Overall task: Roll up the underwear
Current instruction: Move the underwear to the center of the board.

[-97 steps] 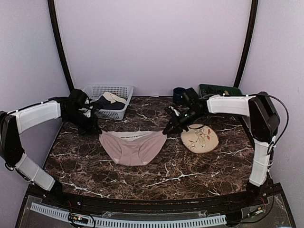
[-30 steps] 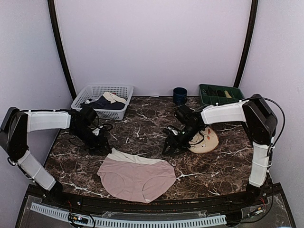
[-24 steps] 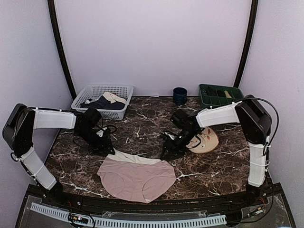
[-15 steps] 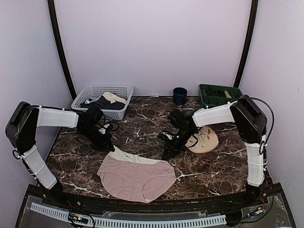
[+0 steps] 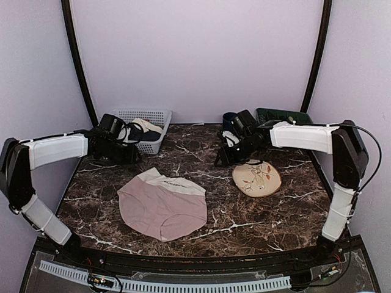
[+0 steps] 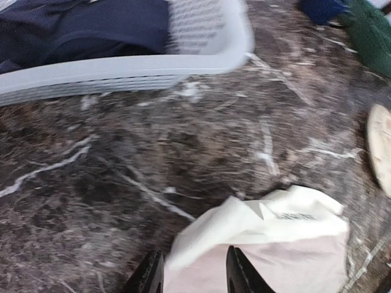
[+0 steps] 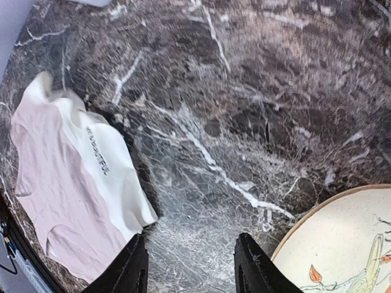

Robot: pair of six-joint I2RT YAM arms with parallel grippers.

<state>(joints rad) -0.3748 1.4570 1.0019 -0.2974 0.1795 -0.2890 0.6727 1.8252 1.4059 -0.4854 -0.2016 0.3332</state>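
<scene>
The underwear (image 5: pixel 160 206) lies flat on the marble table (image 5: pixel 263 213), left of centre and turned at a slant. It is dusty pink, and its cream waistband (image 5: pixel 170 182) faces the far side. My left gripper (image 5: pixel 130 157) hovers beyond its far-left corner, by the basket, jaws open and empty. In the blurred left wrist view the waistband's crumpled corner (image 6: pixel 269 220) lies below the left gripper (image 6: pixel 192 278). My right gripper (image 5: pixel 219 162) hangs open over bare marble, right of the garment. The right wrist view shows the underwear (image 7: pixel 67 183) left of the right gripper (image 7: pixel 190 271).
A white basket (image 5: pixel 160 114) holding a navy garment (image 6: pixel 91 24) and a beige cloth stands at the back left. A round patterned plate (image 5: pixel 257 178) lies to the right of the underwear. A dark mug (image 5: pixel 228 119) and a green tray (image 5: pixel 284 115) stand at the back right.
Both grippers left the waistband corners, opened and pulled back toward the far side. The underwear has slid left and turned, its waistband now slanted.
</scene>
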